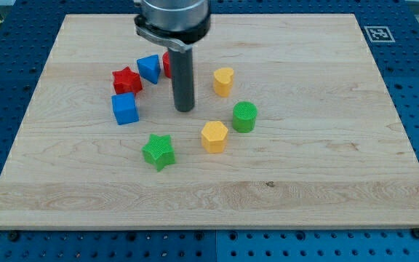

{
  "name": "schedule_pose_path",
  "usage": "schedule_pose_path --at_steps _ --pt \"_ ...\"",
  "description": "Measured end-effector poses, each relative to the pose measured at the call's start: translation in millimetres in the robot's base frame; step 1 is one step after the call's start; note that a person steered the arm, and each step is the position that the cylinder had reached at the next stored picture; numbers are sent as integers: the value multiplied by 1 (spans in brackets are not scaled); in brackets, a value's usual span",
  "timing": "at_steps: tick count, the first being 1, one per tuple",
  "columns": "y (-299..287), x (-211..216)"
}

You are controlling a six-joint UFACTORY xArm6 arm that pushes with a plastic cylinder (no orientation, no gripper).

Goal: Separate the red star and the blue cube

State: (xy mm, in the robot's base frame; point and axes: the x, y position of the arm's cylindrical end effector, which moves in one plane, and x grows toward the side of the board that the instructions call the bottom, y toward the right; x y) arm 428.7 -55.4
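The red star (126, 79) lies at the view's upper left of the wooden board (326, 167). The blue cube (124, 108) sits just below it, nearly touching. A second blue block (149, 68), wedge-like, sits to the star's upper right. A red block (166, 64) is partly hidden behind the rod. My tip (185, 110) rests on the board to the right of the blue cube and the red star, a clear gap away from both.
A yellow heart-like block (223, 81) lies right of the rod. A green cylinder (244, 116), a yellow hexagonal block (214, 136) and a green star (158, 151) lie below. A marker tag (376, 33) sits at the board's upper right corner.
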Motion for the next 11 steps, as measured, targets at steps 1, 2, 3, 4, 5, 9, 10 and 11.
schedule_pose_path --at_steps 1,2,3,4,5,9,10,11 --pt "-19 0" --pt "-20 0" --pt "-29 0" --pt "-52 0" --pt "-65 0" --pt "-51 -13" --pt "-36 -19" --pt "-36 -32"
